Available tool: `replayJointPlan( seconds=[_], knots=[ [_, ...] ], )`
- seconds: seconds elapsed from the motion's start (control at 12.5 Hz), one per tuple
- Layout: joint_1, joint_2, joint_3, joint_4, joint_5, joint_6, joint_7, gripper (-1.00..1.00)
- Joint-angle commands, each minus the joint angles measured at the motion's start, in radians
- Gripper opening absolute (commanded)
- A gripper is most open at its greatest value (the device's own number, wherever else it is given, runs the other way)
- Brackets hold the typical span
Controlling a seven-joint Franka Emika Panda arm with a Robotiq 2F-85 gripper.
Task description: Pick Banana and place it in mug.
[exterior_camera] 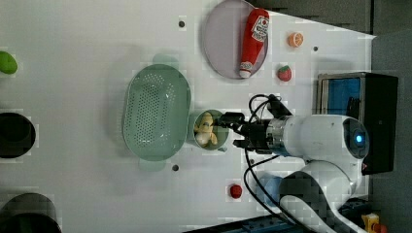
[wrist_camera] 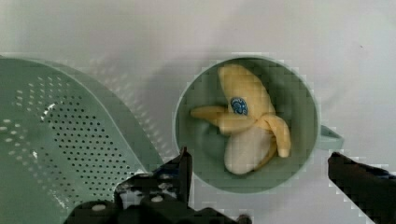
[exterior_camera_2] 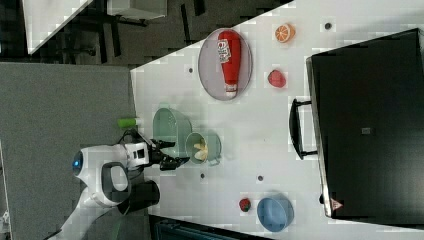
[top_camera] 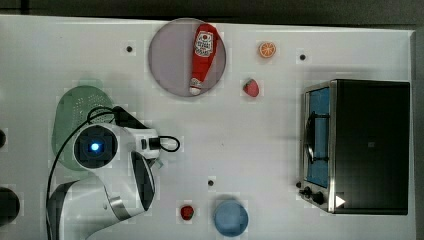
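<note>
Your black two-fingered gripper (wrist_camera: 256, 173) hangs just above the near rim of the small round teal-green mug (wrist_camera: 299, 107), its fingers spread wide with nothing between them; one finger (wrist_camera: 180, 170) shows toward the colander side and the other past the mug's handle. In the left view you see the gripper (exterior_camera: 232, 130) just beside the mug (exterior_camera: 221, 138), on the left view's right of it, with the white arm (exterior_camera: 320, 138) stretching away behind.

The pale yellow-cream, half-peeled toy banana (wrist_camera: 247, 119) lies inside the mug, a blue sticker on its skin and its peel flaps splayed against the wall; you can see the banana (exterior_camera: 205, 130) there in the left view too, and again in the right view (exterior_camera_2: 200, 148).

Touching or almost touching the mug, on the left view's left, sits the large oval green perforated colander (exterior_camera: 155, 119). Well apart from the mug, toward the left view's top right, a red ketchup bottle (exterior_camera: 252, 41) lies on a round grey plate (exterior_camera: 218, 43); beyond the plate are an orange slice (exterior_camera: 295, 39) and a strawberry (exterior_camera: 284, 73). Below the mug in the left view sits a small red fruit (exterior_camera: 235, 191).
</note>
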Motion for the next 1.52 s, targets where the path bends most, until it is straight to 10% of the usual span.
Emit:
replayJointPlan(
  seconds=[0.08, 0.88, 1.52],
  knots=[
    [-0.005, -0.152, -0.051, 0.115, -0.011, -0.204, 0.042, 1.00],
    [-0.030, -0.333, -0.392, 0.419, -0.088, -0.761, -0.141, 1.00],
    [-0.030, -0.331, -0.446, 0.460, -0.127, -0.837, -0.142, 1.00]
  ],
)
